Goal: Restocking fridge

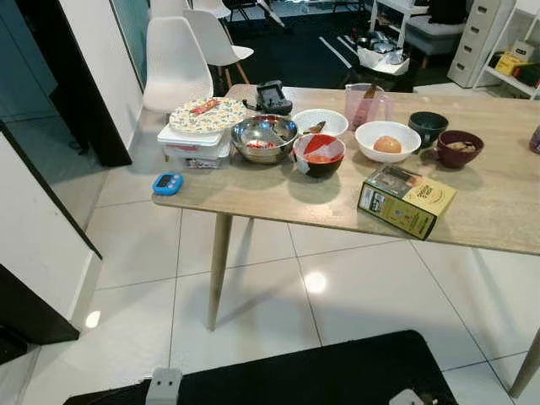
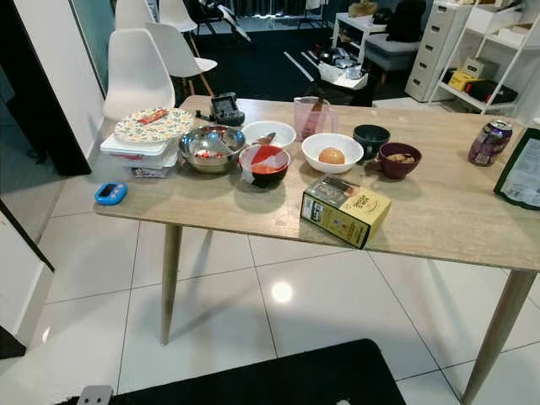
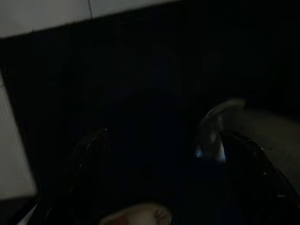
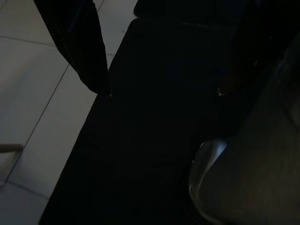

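Your left gripper (image 3: 159,159) hangs down in the dark, and you can see its two black fingers (image 3: 86,154) spread wide with nothing between them. Your right gripper (image 4: 159,79) also hangs low over a black mat (image 4: 140,140) and white floor tiles (image 4: 33,93); its fingers stand well apart and hold nothing. Ahead of you is a long wooden table (image 2: 439,219) with food on it. A yellow and green box (image 2: 345,209) lies on its side near the front edge. Behind the box sits a white bowl (image 2: 332,152) with something round and orange in it. Beside that, on your left, is a dark bowl (image 2: 263,164) with red food and wrap over it. Next comes a shiny metal bowl (image 2: 212,148), and behind these a second white bowl (image 2: 268,133). At the left end you see a white container (image 2: 142,152) with a flowery plate (image 2: 153,125) on top. A small blue timer (image 2: 110,193) lies at the left corner. A pink measuring jug (image 2: 310,116) stands at the back. To the right are a small dark green bowl (image 2: 371,139) and a dark red bowl (image 2: 399,159), touching or almost touching. A purple can (image 2: 489,141) stands farther right. White chairs (image 2: 135,72) stand behind the table.
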